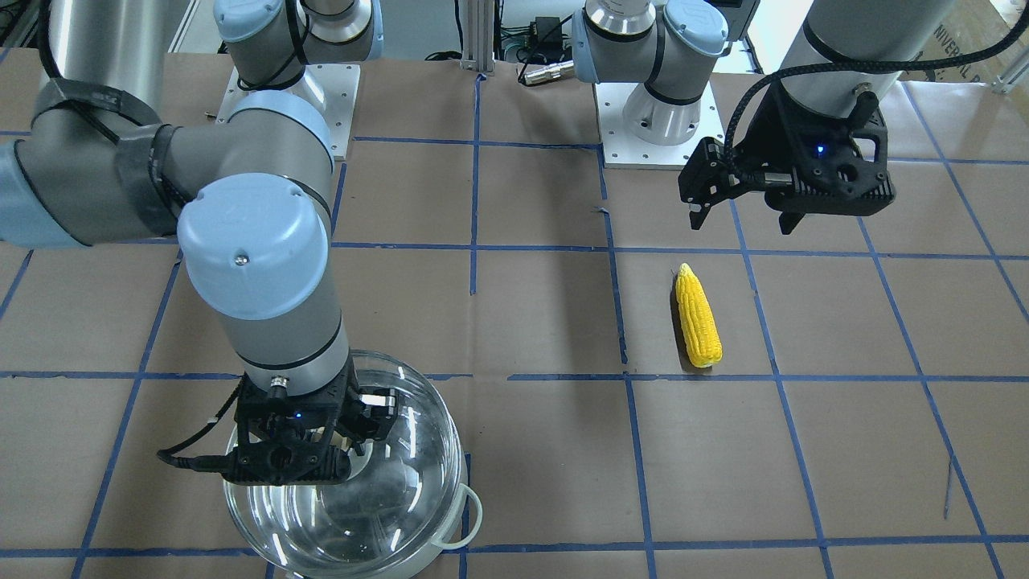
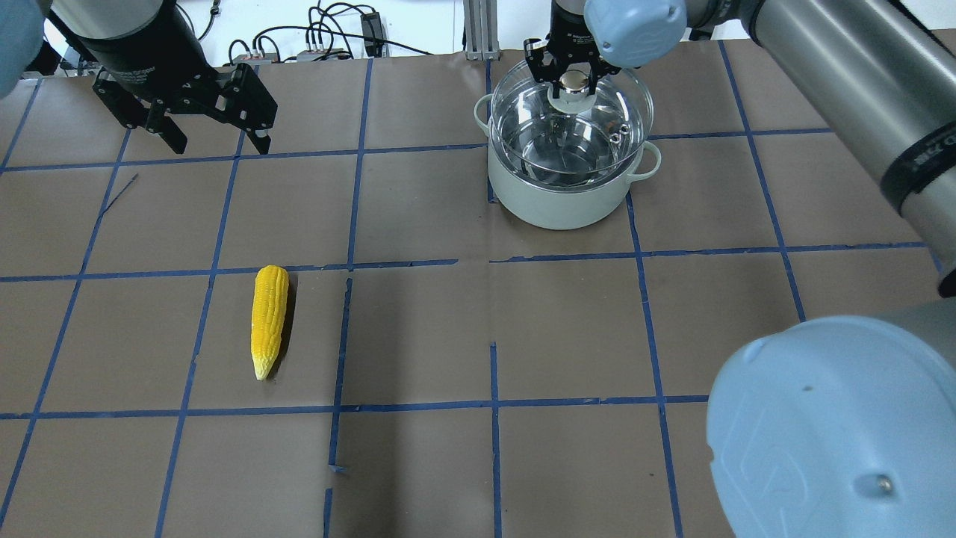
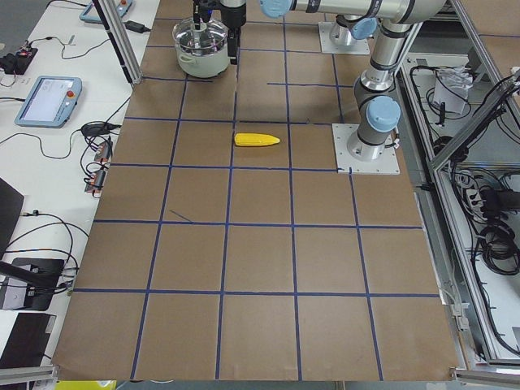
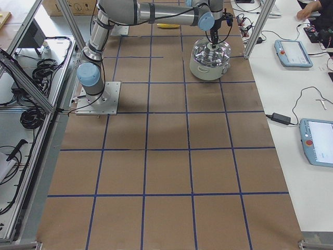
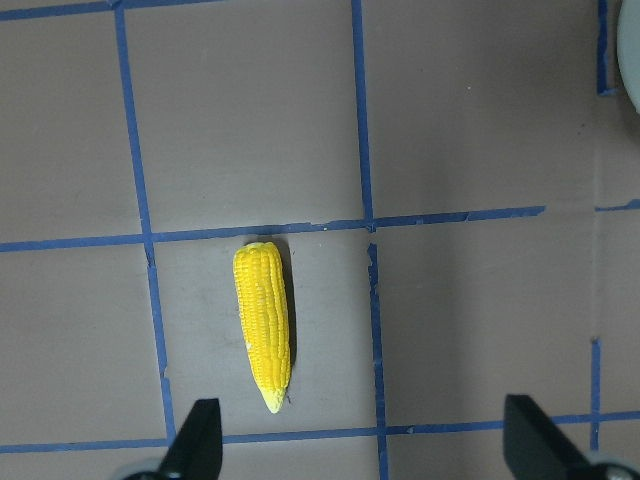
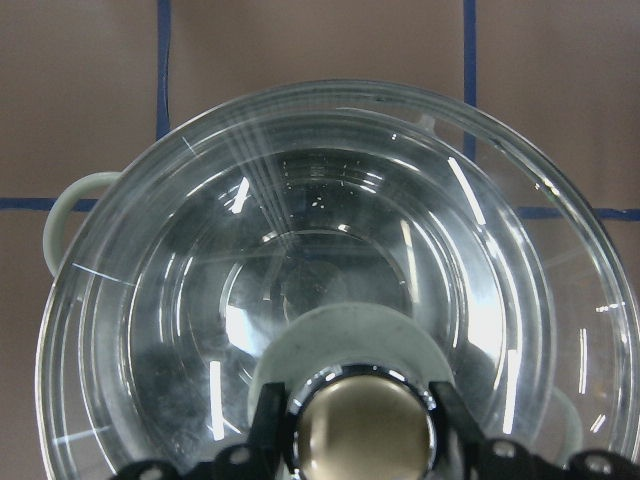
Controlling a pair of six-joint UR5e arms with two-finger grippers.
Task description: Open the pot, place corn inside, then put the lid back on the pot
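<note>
The pot (image 2: 560, 202) stands at the far right of the table, its pale wall and loop handles showing. The clear glass lid (image 2: 597, 127) lies over it; I cannot tell whether it rests on the rim or hangs just above. My right gripper (image 2: 573, 82) is shut on the lid's knob; the right wrist view shows both fingers against the knob (image 6: 362, 430) over the lid (image 6: 330, 230). The yellow corn (image 2: 269, 320) lies flat on the table at the left. My left gripper (image 2: 220, 143) is open and empty, high above the table beyond the corn (image 5: 263, 325).
Brown paper with a blue tape grid covers the table. The two arm bases (image 1: 639, 121) (image 1: 293, 88) stand at the robot's edge. Cables and a metal post (image 2: 478, 30) lie along the far edge. Tablets (image 4: 294, 52) sit on the side bench.
</note>
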